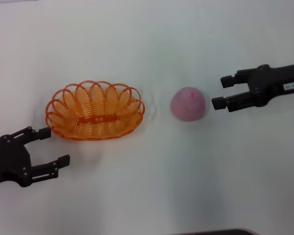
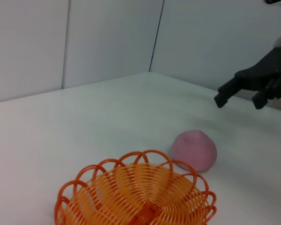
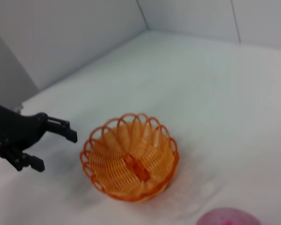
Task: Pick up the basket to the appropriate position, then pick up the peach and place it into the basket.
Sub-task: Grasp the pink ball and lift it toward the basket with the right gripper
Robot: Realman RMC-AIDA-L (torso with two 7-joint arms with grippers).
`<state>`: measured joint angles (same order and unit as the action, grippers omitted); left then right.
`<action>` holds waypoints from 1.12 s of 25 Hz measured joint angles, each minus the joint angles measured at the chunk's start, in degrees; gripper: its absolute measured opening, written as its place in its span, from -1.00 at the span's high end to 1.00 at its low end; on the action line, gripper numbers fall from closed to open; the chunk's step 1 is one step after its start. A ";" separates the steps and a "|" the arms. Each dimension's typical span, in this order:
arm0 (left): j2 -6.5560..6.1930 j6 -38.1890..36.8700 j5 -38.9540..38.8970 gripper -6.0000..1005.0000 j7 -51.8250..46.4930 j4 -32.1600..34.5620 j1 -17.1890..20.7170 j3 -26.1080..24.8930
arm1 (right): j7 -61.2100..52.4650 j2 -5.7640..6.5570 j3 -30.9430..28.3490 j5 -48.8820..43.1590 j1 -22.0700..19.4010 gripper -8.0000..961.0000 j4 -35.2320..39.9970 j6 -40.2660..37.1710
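Observation:
The orange wire basket (image 1: 94,111) stands upright on the white table, left of centre; it also shows in the left wrist view (image 2: 138,197) and the right wrist view (image 3: 131,161). The pink peach (image 1: 188,104) lies on the table to the basket's right, apart from it, seen too in the left wrist view (image 2: 194,150) and at the edge of the right wrist view (image 3: 228,218). My left gripper (image 1: 55,146) is open and empty, just below-left of the basket's rim. My right gripper (image 1: 222,91) is open and empty, just right of the peach.
The white table (image 1: 147,191) spreads around both objects. Grey wall panels (image 2: 107,42) rise behind the table's far edge. A dark edge (image 1: 215,232) shows at the bottom of the head view.

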<state>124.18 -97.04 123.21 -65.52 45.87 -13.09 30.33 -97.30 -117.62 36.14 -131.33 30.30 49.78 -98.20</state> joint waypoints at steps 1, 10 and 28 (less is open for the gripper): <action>-0.02 0.00 0.01 -0.74 -0.10 0.00 0.00 -0.01 | -1.63 -0.09 0.10 -1.38 0.88 -0.91 0.44 0.03; -0.08 0.02 0.64 -0.74 -0.21 0.00 -0.07 0.00 | -10.33 -0.87 3.22 -7.86 6.90 -0.91 4.56 1.00; -0.08 -0.48 0.71 -0.74 -0.92 0.00 -0.07 0.04 | -17.51 -2.45 16.37 -13.81 12.05 -0.93 5.50 6.77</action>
<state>124.10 -97.52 123.93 -66.45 45.88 -13.16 30.36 -114.81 -120.07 52.51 -145.14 42.35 55.28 -91.43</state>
